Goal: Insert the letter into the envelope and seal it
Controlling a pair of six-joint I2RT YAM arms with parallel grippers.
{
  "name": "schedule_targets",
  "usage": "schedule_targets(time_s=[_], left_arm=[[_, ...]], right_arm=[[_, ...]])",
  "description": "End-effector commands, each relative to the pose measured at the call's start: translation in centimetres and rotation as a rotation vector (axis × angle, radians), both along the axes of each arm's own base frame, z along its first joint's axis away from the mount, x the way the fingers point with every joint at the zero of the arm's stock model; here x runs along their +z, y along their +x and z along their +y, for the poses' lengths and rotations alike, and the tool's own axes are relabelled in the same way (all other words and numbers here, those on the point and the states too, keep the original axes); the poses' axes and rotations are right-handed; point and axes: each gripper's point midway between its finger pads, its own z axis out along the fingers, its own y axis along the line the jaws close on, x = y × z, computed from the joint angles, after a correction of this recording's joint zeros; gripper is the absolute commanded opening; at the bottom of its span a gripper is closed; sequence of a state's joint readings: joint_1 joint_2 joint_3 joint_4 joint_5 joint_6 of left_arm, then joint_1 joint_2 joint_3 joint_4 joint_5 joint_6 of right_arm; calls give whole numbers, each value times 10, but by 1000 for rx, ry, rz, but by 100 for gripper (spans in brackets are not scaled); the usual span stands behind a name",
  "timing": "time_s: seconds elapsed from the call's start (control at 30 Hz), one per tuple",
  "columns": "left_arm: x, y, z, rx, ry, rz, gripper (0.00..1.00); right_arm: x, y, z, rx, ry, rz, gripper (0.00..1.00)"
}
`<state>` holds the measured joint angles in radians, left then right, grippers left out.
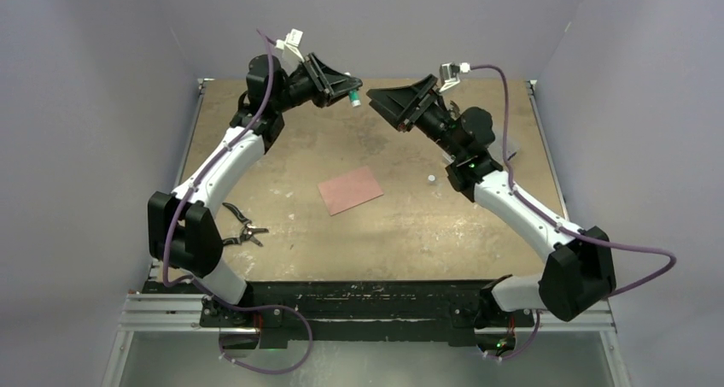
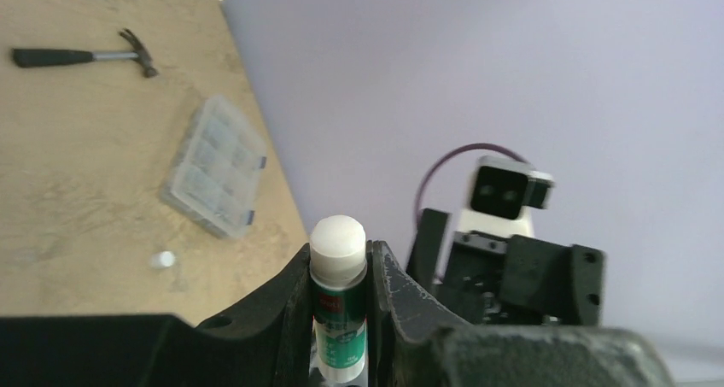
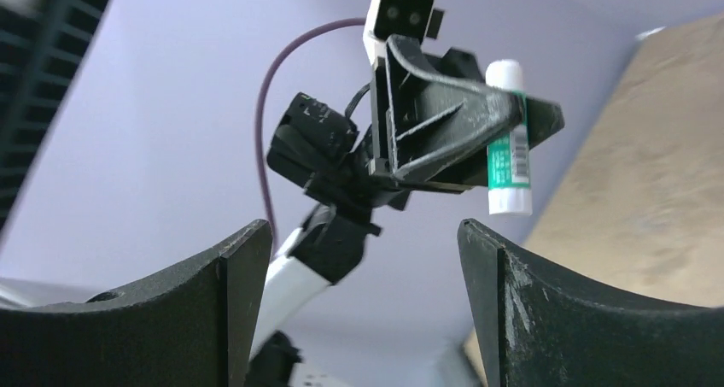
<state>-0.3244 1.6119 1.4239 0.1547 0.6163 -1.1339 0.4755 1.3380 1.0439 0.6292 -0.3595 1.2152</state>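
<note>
Overhead, note the left pincer (image 1: pixel 350 90) high above the far desk (image 1: pixel 282 148), clamped on a glue stick (image 1: pixel 354 98). The right pincer (image 1: pixel 386 109) faces it, jaws spread and empty. The envelope (image 1: pixel 350 190) lies flat mid-desk, well apart from both pincers; no flap or separate letter can be made out. A small white cap (image 1: pixel 432 178) lies to its right. At the left wrist, verify the stick sits straight between the fingers, white tip clear of them. At the right wrist, both fingers stand wide. Probable next step: bring the stick across to the right pincer and hand it over.
</note>
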Motion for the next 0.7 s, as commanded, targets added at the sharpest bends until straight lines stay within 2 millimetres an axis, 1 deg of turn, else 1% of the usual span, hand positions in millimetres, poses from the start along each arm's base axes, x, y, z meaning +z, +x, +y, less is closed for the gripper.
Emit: schedule_targets(time_s=[0.0, 0.07, 0.13, 0.23, 0.3, 0.4, 0.43, 0.5, 0.6, 0.67], left_arm=[[63, -26, 1, -74, -185, -36, 0], [69, -28, 1, -81, -222, -28, 0], [70, -29, 2, -79, -255, -24, 0], [72, -29, 4, -70, -284, -17, 0], [71, -28, 4, -66, -287, -11, 0], [70, -28, 5, -57, -290, -10, 0], [69, -28, 5, -54, -289, -7, 0], [69, -28, 6, -49, -291, -5, 0], [69, -28, 6, -47, -291, -3, 0], [69, -28, 7, -41, -291, -1, 0]], right_arm=[[31, -10, 4, 103, 237, 108, 82], [30, -6, 5, 92, 246, 140, 83], [30, -5, 9, 107, 266, 160, 83], [26, -4, 15, 143, 295, 196, 73], [24, -3, 18, 163, 307, 203, 63], [23, -1, 23, 168, 306, 214, 55], [25, 0, 25, 167, 297, 208, 54], [20, 3, 31, 162, 264, 222, 53], [15, 5, 32, 143, 257, 235, 53], [12, 8, 32, 132, 250, 243, 51]])
